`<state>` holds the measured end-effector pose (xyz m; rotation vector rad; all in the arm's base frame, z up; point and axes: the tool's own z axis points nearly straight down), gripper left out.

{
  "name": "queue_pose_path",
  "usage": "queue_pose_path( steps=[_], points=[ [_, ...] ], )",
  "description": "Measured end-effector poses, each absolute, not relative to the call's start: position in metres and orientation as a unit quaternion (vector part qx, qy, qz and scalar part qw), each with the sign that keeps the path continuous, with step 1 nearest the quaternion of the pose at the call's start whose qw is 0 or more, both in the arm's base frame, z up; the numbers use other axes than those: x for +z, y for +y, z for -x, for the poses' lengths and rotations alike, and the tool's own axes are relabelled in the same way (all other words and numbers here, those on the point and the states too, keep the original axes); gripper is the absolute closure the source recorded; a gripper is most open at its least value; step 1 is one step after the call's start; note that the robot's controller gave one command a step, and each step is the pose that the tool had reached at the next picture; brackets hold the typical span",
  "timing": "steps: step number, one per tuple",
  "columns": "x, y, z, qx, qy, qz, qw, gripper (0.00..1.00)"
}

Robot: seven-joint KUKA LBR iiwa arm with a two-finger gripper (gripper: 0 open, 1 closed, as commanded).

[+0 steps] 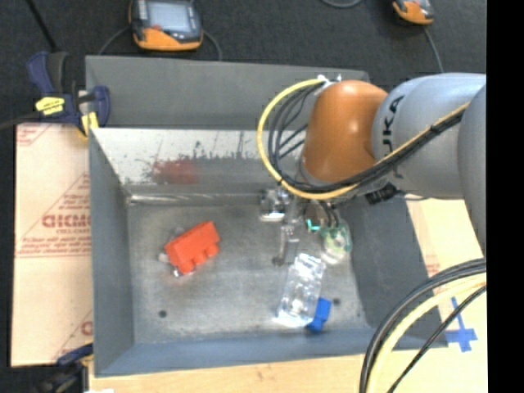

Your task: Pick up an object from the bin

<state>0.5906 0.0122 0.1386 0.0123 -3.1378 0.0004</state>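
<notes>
Where dark floor (246,19) surrounds, scuffed grey bin (110,244), orange block (194,248)

A small greenish thing (334,240) beside the end effector (286,248), possibly plastic, too blurred.

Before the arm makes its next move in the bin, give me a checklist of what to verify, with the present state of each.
1. Gripper inside the walls of the bin, over its floor: ok.
2. A thing close at hand: ok, a clear bottle with a blue cap lies on its side right by the gripper, toward the near wall.
3. Bottle free of neighbours: ok, the orange block lies well apart on the left.
4. Gripper touching the bottle: cannot tell.
5. Bottle off the floor: not ok, it lies on the bin floor.
</notes>
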Motion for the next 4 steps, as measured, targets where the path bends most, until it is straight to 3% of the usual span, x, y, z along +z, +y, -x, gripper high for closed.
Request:
queue_pose_path(
  steps=[1, 2, 3, 4],
  points=[
    [0.082, -0.100, -0.597, -0.002, -0.997, -0.077, 0.001, 0.00],
    [0.077, -0.093, -0.524, 0.001, -0.957, -0.290, -0.001, 0.00],
    [0.080, -0.091, -0.528, 0.001, -0.957, -0.290, -0.006, 1.00],
    [0.199, -0.101, -0.570, 0.002, -0.960, -0.279, -0.005, 1.00]
  ],
)
